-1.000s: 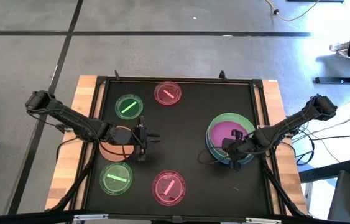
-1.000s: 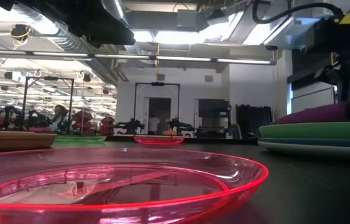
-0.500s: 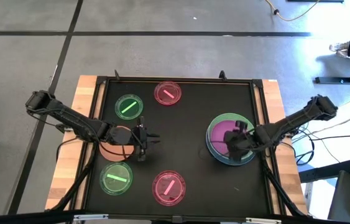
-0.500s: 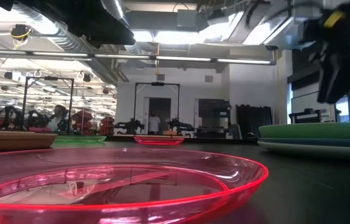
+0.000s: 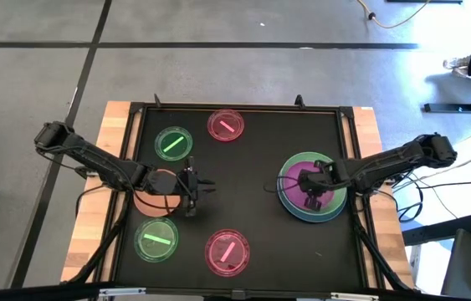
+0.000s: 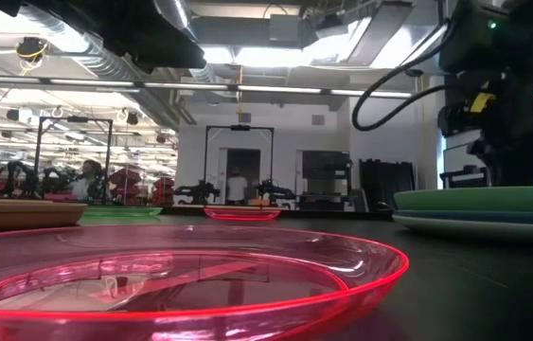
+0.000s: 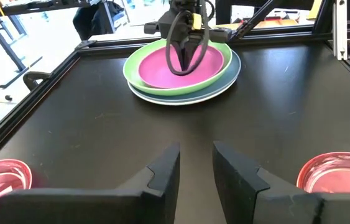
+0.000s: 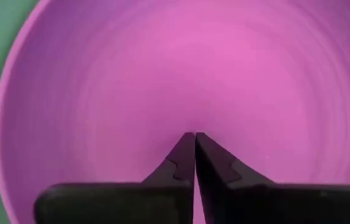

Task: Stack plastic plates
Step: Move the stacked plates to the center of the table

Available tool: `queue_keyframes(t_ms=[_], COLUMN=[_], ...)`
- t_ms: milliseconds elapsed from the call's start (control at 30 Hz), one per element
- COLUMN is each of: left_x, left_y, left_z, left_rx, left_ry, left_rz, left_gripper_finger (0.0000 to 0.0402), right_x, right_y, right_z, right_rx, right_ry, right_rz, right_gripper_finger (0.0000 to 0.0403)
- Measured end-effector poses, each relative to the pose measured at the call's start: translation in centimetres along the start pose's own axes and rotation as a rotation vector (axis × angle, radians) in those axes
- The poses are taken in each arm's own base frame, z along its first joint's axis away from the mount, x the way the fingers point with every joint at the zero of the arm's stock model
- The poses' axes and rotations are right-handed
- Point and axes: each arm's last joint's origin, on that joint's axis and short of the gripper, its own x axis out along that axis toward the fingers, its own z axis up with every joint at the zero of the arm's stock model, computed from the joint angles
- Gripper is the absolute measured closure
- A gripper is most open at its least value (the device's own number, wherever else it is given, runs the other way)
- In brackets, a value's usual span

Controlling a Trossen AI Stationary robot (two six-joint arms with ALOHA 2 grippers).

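Note:
A purple plate [image 5: 299, 177] lies in a large green plate [image 5: 302, 156], which sits on a blue one [image 5: 323, 216], at the table's right. My right gripper [image 5: 311, 191] is shut and points down at the purple plate's middle [image 8: 194, 93]; it also shows in the left wrist view [image 7: 184, 70]. My left gripper [image 5: 195, 189] hovers at mid-left, open [image 7: 196, 168], with nothing between its fingers. An orange-brown plate [image 5: 158, 201] rests on the table under the left arm. My right gripper's shut fingertips [image 8: 187, 146] come from above, pointing down, at the middle of the purple plate's floor [image 7: 162, 65]. I cannot tell whether they touch it. The plate lies flat in the green plate.
Small translucent plates lie around the left half: green [image 5: 173, 143] and pink [image 5: 226, 125] at the far side, green [image 5: 156, 240] and pink [image 5: 227, 252] near the front edge. A raised black frame [image 5: 243, 107] borders the dark mat. Bare mat [image 5: 248, 184] lies between the arms.
My right gripper has gone from the purple plate's near rim toward the far edge, over the plate's middle, and sunk a little. The purple plate, tilted up above the green rim a second ago, now lies flat inside the green plate.

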Motion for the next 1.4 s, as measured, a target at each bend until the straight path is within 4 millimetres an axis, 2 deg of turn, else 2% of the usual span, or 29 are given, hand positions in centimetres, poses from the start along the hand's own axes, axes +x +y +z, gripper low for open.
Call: queue_keyframes(t_ms=[200,533,733,933,1400], left_x=[0.0,0.0,0.0,0.0,0.0], left_y=[0.0,0.0,0.0,0.0,0.0], left_z=[0.0,0.0,0.0,0.0,0.0], left_rx=[0.000,0.000,0.000,0.000,0.000], left_ry=[0.000,0.000,0.000,0.000,0.000], left_rz=[0.000,0.001,0.001,0.001,0.001], left_gripper_finger=[0.0314,0.0314,0.0314,0.0314,0.0314], right_x=[0.9,1.9,3.7,4.5,6.8], right_y=[-0.6,0.0,1.0,2.0,0.9], right_z=[0.1,1.1,3.0,5.1,10.6], right_rx=[0.007,-0.041,-0.098,-0.165,-0.147], right_ry=[-0.033,-0.100,-0.196,-0.289,-0.374], right_rz=[0.060,0.102,0.142,0.163,0.167], right_gripper_finger=[0.0400,0.0401,0.0401,0.0401,0.0401])
